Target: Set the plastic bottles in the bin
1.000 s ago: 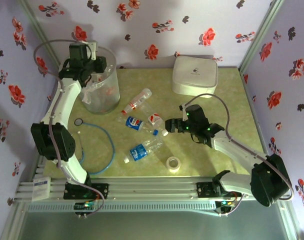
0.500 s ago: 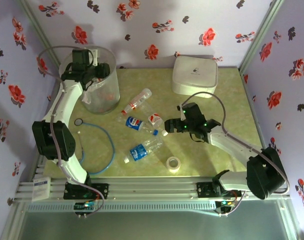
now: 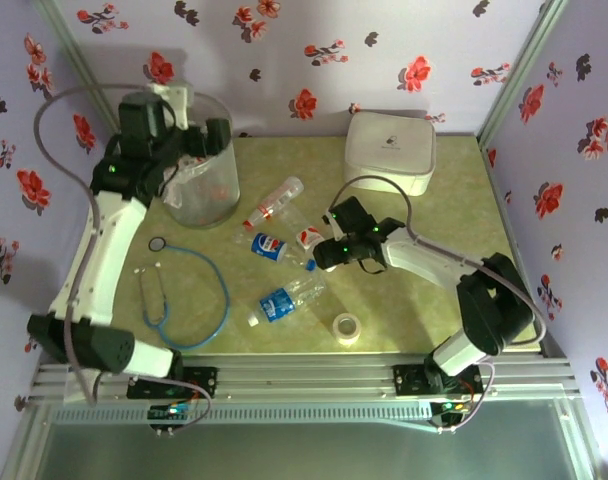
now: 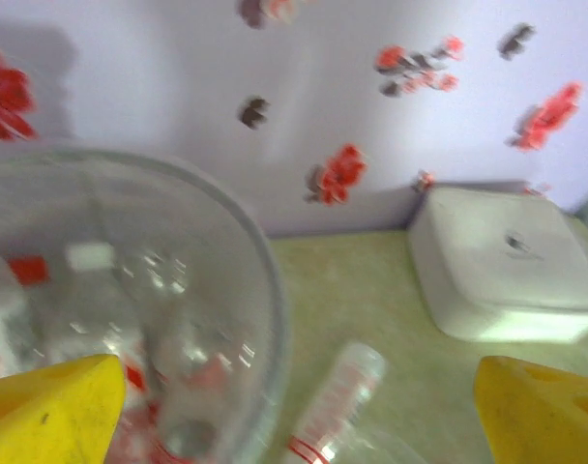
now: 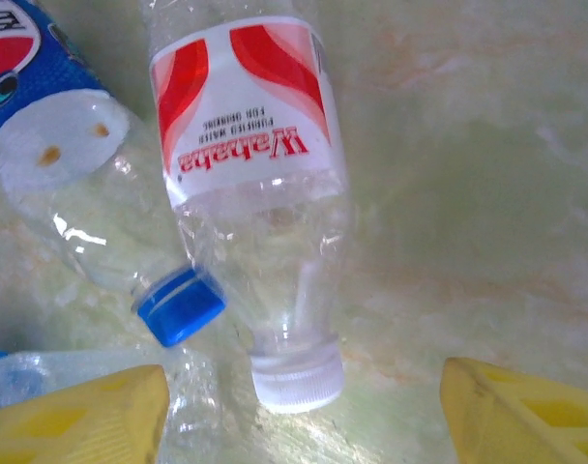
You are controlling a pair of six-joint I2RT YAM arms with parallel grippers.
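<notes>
The bin stands at the back left, and my left gripper hovers open over its rim. In the left wrist view the bin holds several plastic bottles; the left gripper has nothing between its yellow fingers. On the table lie a red-label bottle, a blue-label bottle, a second red-label bottle and another blue-label one. My right gripper is low and open. Its fingers straddle the white cap of the red-label bottle, not touching it.
A white lidded box sits at the back right. A stethoscope lies at the front left and a roll of clear tape near the front. The blue-capped bottle lies against the red-label one.
My left gripper has opened over the bin and its arm has swung left. My right arm has reached left to the red-label bottle, its jaws narrowing somewhat.
</notes>
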